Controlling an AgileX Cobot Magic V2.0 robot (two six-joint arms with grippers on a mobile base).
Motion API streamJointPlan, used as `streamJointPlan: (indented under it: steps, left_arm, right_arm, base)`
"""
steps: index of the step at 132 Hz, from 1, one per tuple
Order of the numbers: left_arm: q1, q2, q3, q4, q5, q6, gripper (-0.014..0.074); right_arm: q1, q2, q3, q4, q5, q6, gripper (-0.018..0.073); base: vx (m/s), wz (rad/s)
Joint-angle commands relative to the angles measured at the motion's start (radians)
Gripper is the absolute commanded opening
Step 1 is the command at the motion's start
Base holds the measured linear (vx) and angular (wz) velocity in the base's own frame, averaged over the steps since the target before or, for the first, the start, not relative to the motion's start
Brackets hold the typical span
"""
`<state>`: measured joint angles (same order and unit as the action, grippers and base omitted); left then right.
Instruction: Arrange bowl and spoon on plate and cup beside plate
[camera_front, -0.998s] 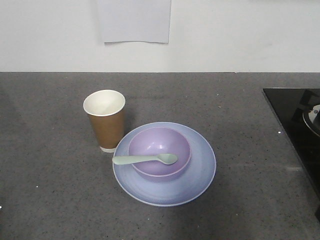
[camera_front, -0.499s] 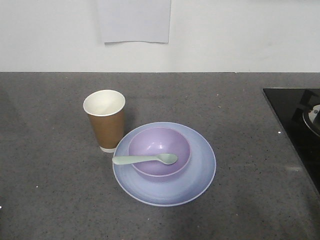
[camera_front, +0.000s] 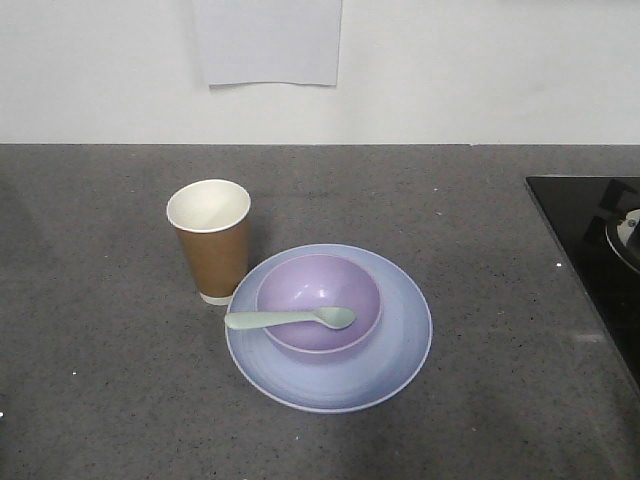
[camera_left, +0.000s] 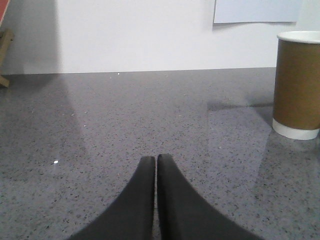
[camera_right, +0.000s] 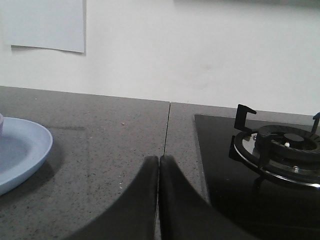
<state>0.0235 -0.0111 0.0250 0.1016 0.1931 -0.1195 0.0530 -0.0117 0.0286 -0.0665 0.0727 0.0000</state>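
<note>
- From the front camera I see the plate (camera_front: 395, 350) lying flat on the dark speckled counter (camera_front: 100, 380), a little left of the middle.
- The bowl (camera_front: 318, 290) sits upright on the plate, toward its back left, with a broad band of bare plate showing in front and to the right.
- The spoon (camera_front: 290, 319) lies across the front of the bowl; its scoop rests over the bowl's inside and its handle sticks out past the left rim, above the plate.
- The cup (camera_front: 211, 240) stands upright on the counter just beside the plate's back-left edge. I cannot tell whether it touches the rim.
- On the left wrist camera, my left gripper (camera_left: 155, 159) has its two dark fingers pressed together with nothing between them, low over bare counter. The cup (camera_left: 297, 85) stands ahead and to the right, well apart from the tips.
- On the right wrist camera, my right gripper (camera_right: 159, 159) is also closed tight and holds nothing. The plate's edge (camera_right: 30, 145) shows at the far left.
- A black glass stove top (camera_right: 225, 165) with a gas burner (camera_right: 285, 147) lies to the right of that gripper; a seam in the counter runs straight ahead of the tips.
- A sheet of paper (camera_front: 268, 42) hangs on the white wall behind.
- Nothing stands between either gripper and the dishes.
</note>
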Motion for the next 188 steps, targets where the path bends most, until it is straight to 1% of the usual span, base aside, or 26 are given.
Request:
streamJointPlan:
  steps: [1, 188]
  left_arm:
    - [0.003, -0.016, 0.008, 0.0, -0.076, -0.011, -0.0008]
    - [0.003, -0.016, 0.008, 0.0, -0.076, -0.011, -0.0008]
  right_arm:
    - [-0.004, -0.003, 0.007, -0.007, -0.082, -0.015, -0.0007]
    - [-0.004, -0.003, 0.007, -0.007, -0.078, -0.015, -0.0007]
  base:
    - [0.0, 0.0]
    - [0.0, 0.0]
